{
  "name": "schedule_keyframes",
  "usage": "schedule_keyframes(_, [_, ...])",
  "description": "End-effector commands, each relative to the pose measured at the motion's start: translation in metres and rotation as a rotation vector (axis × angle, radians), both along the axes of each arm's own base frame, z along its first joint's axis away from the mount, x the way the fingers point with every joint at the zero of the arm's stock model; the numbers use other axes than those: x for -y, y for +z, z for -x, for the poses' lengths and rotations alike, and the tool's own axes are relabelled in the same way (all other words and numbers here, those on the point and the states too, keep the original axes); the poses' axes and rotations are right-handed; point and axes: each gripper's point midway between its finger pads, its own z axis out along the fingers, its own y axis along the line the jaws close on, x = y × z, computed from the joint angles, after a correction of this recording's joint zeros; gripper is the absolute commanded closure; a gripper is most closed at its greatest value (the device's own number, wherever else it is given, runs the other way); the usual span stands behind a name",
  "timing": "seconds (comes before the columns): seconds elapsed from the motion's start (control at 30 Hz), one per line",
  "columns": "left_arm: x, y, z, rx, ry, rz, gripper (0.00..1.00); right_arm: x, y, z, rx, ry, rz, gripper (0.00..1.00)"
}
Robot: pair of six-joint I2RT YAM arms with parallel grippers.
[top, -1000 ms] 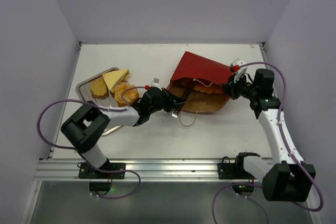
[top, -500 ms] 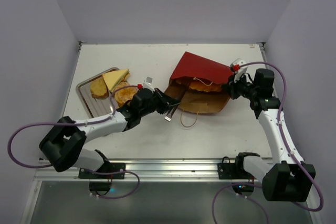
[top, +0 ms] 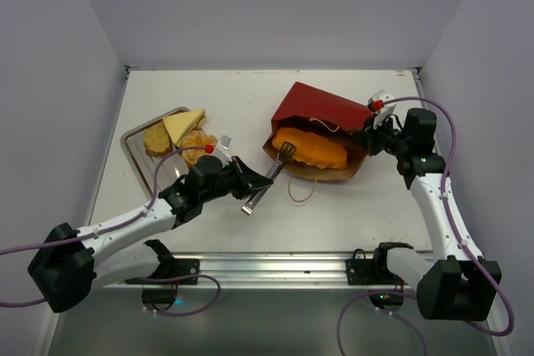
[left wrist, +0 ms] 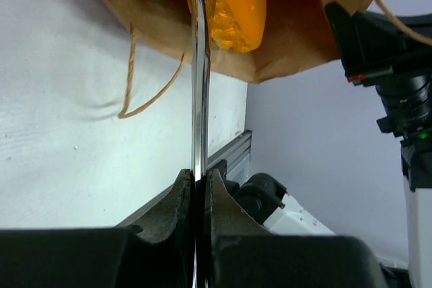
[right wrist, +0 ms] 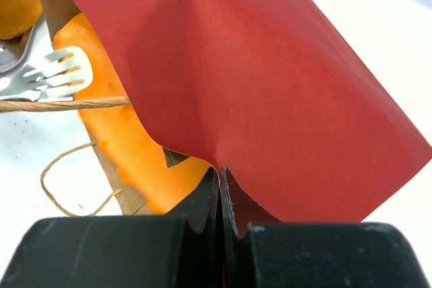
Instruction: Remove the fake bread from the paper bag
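The dark red paper bag [top: 321,108] lies on its side with its mouth toward the front. A long golden-orange roll [top: 313,149] lies in the mouth on the brown kraft inside. My left gripper [top: 244,175] is shut on the metal tongs [top: 269,174], whose tips rest against the roll's left end [right wrist: 54,75]. In the left wrist view the gripper [left wrist: 200,177] pinches the tongs [left wrist: 200,85] beside the roll [left wrist: 236,5]. My right gripper [top: 370,134] is shut on the bag's red upper edge [right wrist: 270,79], holding it up, with the gripper [right wrist: 221,173] over the roll [right wrist: 128,139].
A square metal tray [top: 136,156] at the left holds a pale-yellow sandwich wedge [top: 184,125], a brown toast slice [top: 156,137] and an orange-brown bun [top: 198,144]. A tan cord handle [top: 298,192] loops on the table in front of the bag. Walls close in on the left, right and back.
My left arm has drawn back toward the near left with the tongs. The bag's mouth stands wider open and the roll shows more fully. The right gripper has stayed in place.
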Motion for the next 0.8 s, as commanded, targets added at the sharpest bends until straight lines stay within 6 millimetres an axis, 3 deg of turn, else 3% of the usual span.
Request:
schedule_keyframes(0.0, [0.0,0.016,0.022,0.081,-0.116,0.006,1.0,0.004,0.01,-0.004,0.048,-0.031,-0.001,1.0])
schedule_keyframes(0.33, [-0.033,0.043,0.067,0.194,-0.234,-0.048,1.0,0.004,0.01,-0.005,0.051,-0.031,-0.001,1.0])
schedule_keyframes(0.77, [-0.088,0.103,0.071,0.283,-0.032,-0.104,1.0,0.005,0.01,-0.005,0.051,-0.038,-0.001,1.0])
